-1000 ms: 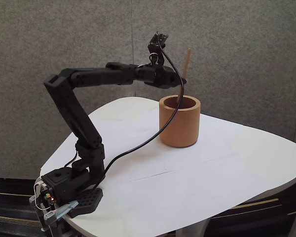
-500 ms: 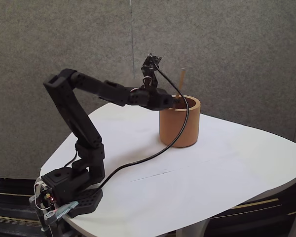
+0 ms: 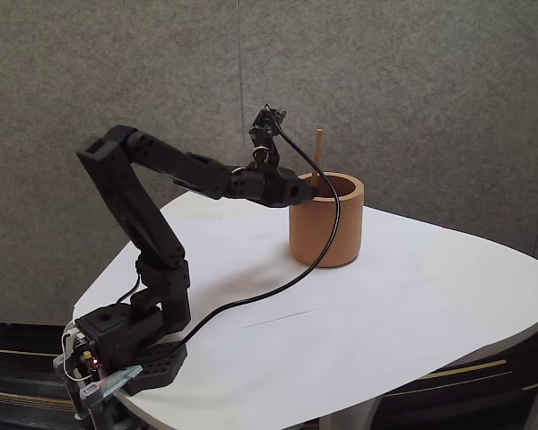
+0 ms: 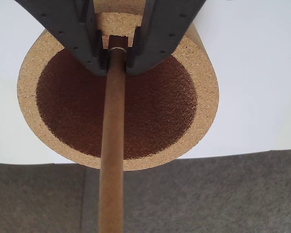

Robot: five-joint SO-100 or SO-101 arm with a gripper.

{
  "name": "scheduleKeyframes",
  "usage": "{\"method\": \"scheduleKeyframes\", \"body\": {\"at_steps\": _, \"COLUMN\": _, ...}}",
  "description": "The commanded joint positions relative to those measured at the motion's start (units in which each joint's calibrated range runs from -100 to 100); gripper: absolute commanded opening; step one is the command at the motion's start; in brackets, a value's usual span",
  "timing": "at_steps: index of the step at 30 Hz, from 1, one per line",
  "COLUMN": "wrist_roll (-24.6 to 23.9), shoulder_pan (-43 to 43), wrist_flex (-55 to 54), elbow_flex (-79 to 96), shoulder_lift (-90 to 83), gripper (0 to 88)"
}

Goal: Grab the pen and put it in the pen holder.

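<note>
My gripper (image 3: 311, 186) is shut on the pen (image 3: 318, 150), a thin tan stick that stands nearly upright above the jaws. It hovers at the left rim of the pen holder (image 3: 327, 228), a thick-walled orange-brown cup on the white table (image 3: 430, 296). In the wrist view the pen (image 4: 111, 145) runs from the bottom edge up into my gripper (image 4: 117, 48). Behind it lies the open mouth of the pen holder (image 4: 203, 77). The fingers (image 4: 87, 39) hide the pen's lower end, so I cannot tell how far it reaches into the cup.
A black cable (image 3: 338, 208) loops from the wrist down in front of the cup and across the table to the arm's base (image 3: 125, 345) at the front left edge. A grey wall stands behind the table.
The arm has lowered over the last second. The held pen came down and a little left, from above the cup to its rim.
</note>
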Motion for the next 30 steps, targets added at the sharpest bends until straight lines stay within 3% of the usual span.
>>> {"method": "scheduleKeyframes", "body": {"at_steps": 1, "wrist_roll": 0.2, "shoulder_pan": -0.3, "wrist_flex": -0.6, "elbow_flex": -0.2, "shoulder_lift": -1.8, "gripper": 1.0}}
{"method": "scheduleKeyframes", "body": {"at_steps": 7, "wrist_roll": 0.1, "shoulder_pan": -0.3, "wrist_flex": -0.6, "elbow_flex": -0.5, "shoulder_lift": -1.9, "gripper": 3.4}}
{"method": "scheduleKeyframes", "body": {"at_steps": 12, "wrist_roll": 0.2, "shoulder_pan": -0.3, "wrist_flex": -0.6, "elbow_flex": -1.1, "shoulder_lift": -1.9, "gripper": 21.2}}
{"method": "scheduleKeyframes", "body": {"at_steps": 14, "wrist_roll": 0.2, "shoulder_pan": -0.3, "wrist_flex": -1.4, "elbow_flex": -1.1, "shoulder_lift": -1.9, "gripper": 24.6}}
{"method": "scheduleKeyframes", "body": {"at_steps": 21, "wrist_roll": 0.2, "shoulder_pan": -0.4, "wrist_flex": -5.8, "elbow_flex": -2.7, "shoulder_lift": -1.9, "gripper": 24.8}}
{"method": "scheduleKeyframes", "body": {"at_steps": 30, "wrist_roll": -0.1, "shoulder_pan": -1.7, "wrist_flex": -5.2, "elbow_flex": -17.8, "shoulder_lift": -1.9, "gripper": 24.8}}
